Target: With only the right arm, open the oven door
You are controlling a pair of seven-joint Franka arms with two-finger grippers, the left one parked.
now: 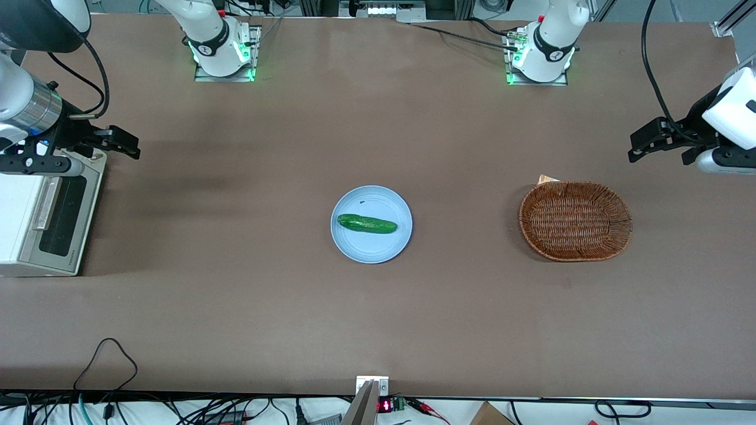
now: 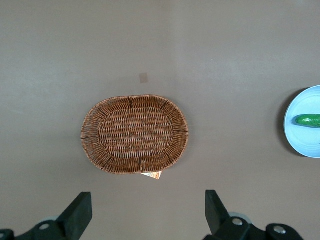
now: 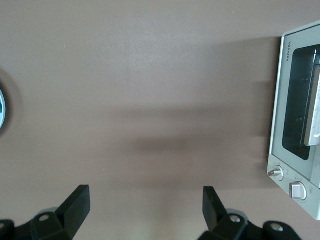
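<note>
A blue plate (image 1: 371, 251) carrying a cucumber (image 1: 366, 224) is seen at the centre of the front view, on the brown table (image 1: 236, 307), and a wicker basket (image 1: 574, 220) lies at the right of that frame, toward the parked arm's end; neither belongs to the task.

At the left edge of the same frame, level with the plate, the cream-white toaster oven (image 1: 15, 206) is set at the working arm's end of the table. Its oven door (image 1: 62, 215) faces the open table and is closed, flush in its frame, with the bar handle (image 1: 47, 202) running along the door's upper edge, so a downward pull is presumably what the hinge calls for.

Farther up the left edge, the right arm (image 1: 26, 112) is held above the oven's top, its gripper (image 1: 121, 143) pointing out over the bare table just past the oven's farther corner. In the wrist view the two black fingers (image 3: 75, 207) are spread wide and nothing is gripped. The opening is judged not yet begun, the handle being untouched.
</note>
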